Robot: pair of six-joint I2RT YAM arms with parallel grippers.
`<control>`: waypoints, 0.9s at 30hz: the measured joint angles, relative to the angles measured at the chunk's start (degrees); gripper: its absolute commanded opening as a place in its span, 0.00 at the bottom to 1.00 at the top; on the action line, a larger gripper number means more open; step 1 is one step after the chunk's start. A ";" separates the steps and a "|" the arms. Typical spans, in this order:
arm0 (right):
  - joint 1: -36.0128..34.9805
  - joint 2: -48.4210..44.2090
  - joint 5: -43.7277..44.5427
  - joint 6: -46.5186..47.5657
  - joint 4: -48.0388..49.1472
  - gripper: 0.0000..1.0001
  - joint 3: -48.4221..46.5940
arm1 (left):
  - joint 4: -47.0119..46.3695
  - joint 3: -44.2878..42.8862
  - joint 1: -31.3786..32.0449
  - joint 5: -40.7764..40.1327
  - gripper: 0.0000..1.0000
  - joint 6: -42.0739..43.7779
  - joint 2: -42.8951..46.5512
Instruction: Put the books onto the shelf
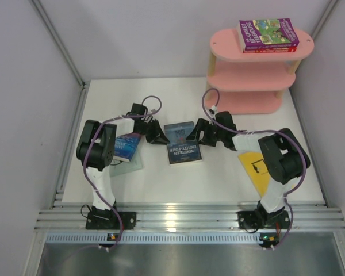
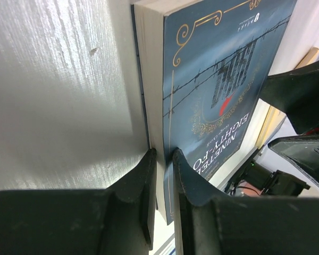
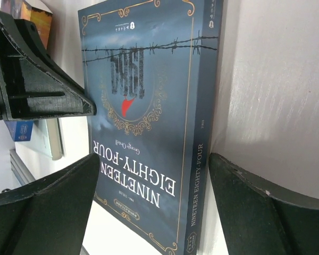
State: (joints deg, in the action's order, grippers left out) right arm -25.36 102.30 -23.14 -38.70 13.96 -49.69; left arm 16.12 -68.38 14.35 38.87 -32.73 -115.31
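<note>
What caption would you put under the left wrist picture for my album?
The left gripper pinches the edge of the dark blue book.

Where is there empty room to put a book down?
The shelf's middle board and bottom board look bare where they show. Its top board holds the purple book. The table is bare on the near side of the navy book. It is crowded around that book, where the left gripper and right gripper meet.
</note>
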 measured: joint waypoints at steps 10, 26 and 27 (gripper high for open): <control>-0.17 2.12 -4.90 -6.03 4.48 0.81 0.13 | -2.12 0.57 -1.75 5.38 0.00 -0.39 -1.86; -0.11 2.40 -10.12 -11.17 11.30 0.25 7.65 | -3.15 1.27 -2.12 6.99 0.00 0.13 -1.84; -0.11 2.32 -10.45 -12.00 12.90 0.18 8.55 | -3.17 1.31 -2.12 7.06 0.00 0.13 -1.84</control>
State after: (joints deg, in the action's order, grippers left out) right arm -25.47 104.62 -33.58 -50.70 26.85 -41.15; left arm 12.95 -67.07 12.23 45.93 -32.60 -117.14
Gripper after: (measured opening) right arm 0.269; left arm 0.189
